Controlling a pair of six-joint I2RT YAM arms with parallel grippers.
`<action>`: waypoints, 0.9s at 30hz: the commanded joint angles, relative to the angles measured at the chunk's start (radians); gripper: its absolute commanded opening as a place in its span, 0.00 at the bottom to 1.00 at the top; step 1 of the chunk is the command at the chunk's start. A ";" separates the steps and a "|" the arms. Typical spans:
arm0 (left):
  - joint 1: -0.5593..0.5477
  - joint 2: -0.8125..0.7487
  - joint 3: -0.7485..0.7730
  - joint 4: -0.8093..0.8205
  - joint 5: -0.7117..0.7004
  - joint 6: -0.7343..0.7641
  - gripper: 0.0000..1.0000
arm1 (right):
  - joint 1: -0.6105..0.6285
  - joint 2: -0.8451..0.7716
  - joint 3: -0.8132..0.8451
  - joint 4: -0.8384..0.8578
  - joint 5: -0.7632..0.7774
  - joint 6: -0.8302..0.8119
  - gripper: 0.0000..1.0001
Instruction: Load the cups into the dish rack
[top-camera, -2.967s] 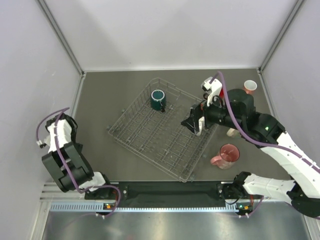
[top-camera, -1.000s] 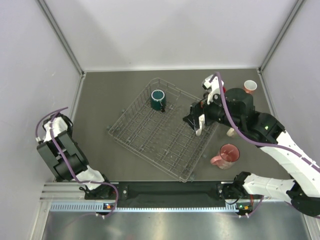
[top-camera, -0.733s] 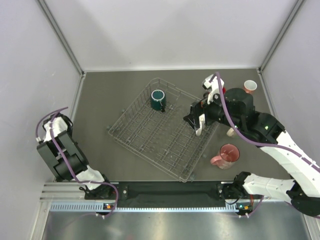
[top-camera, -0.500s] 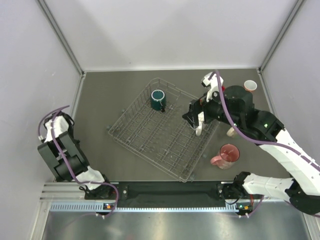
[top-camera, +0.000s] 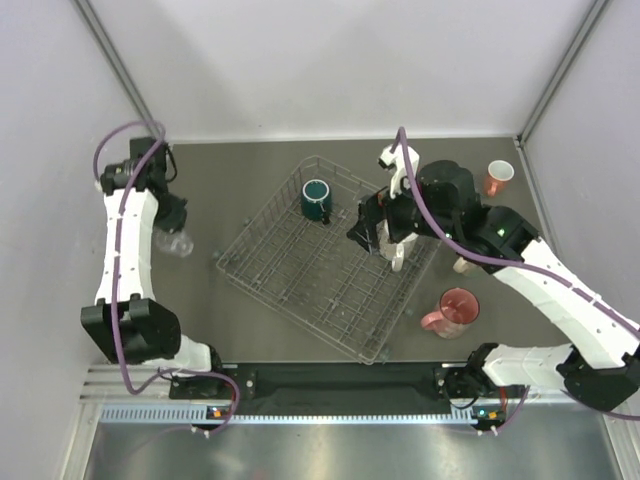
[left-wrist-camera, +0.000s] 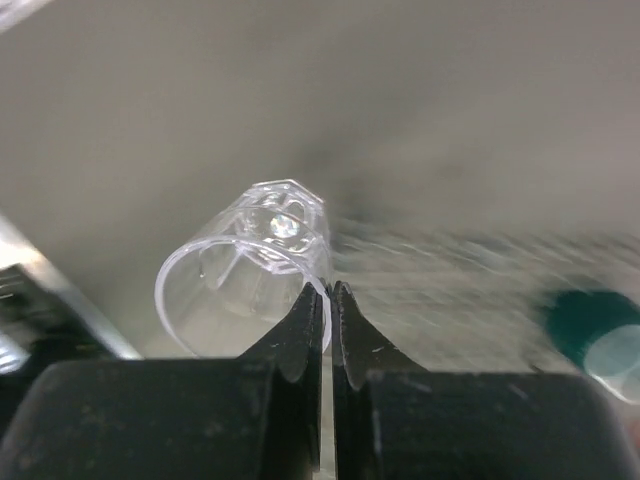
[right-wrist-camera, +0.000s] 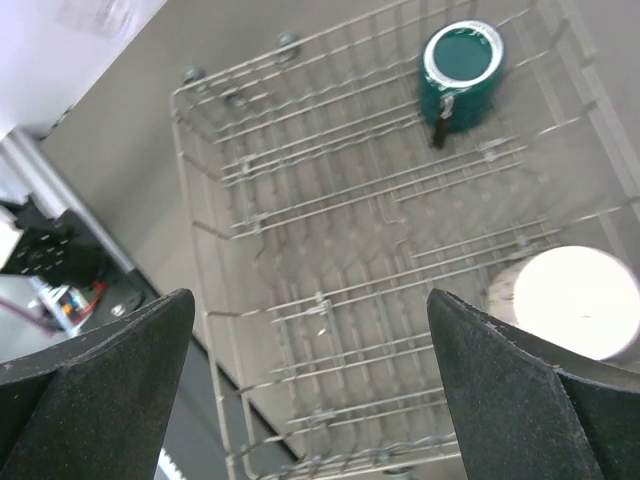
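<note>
My left jaws are pressed together to a thin slit. Their tips are right at the rim of the clear glass mug (left-wrist-camera: 250, 265), which is up in the air over the counter (top-camera: 250, 180) at 9 o'clock, outside the dish rack (top-camera: 300, 270). They pinch the glass. My right jaws are spread wide with nothing between them and hover over the rack's 3 o'clock side. Below them the cream mug (right-wrist-camera: 565, 300) shows as a bright round shape inside the rack. The teal mug (top-camera: 317, 198) stands upside down in the rack's 12 o'clock corner. Out on the counter, the salmon mug (top-camera: 497, 177) sits at 2 o'clock and the translucent pink mug (top-camera: 452, 310) at 4 o'clock.
</note>
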 joint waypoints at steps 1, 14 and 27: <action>-0.078 0.057 0.274 -0.086 0.118 -0.067 0.00 | -0.015 0.023 0.049 0.029 -0.095 0.038 1.00; -0.156 -0.150 0.143 0.662 0.818 -0.027 0.00 | -0.303 0.149 0.051 0.101 -0.546 0.298 1.00; -0.241 -0.356 -0.098 1.250 1.176 -0.171 0.00 | -0.287 0.248 0.055 0.697 -0.706 0.812 1.00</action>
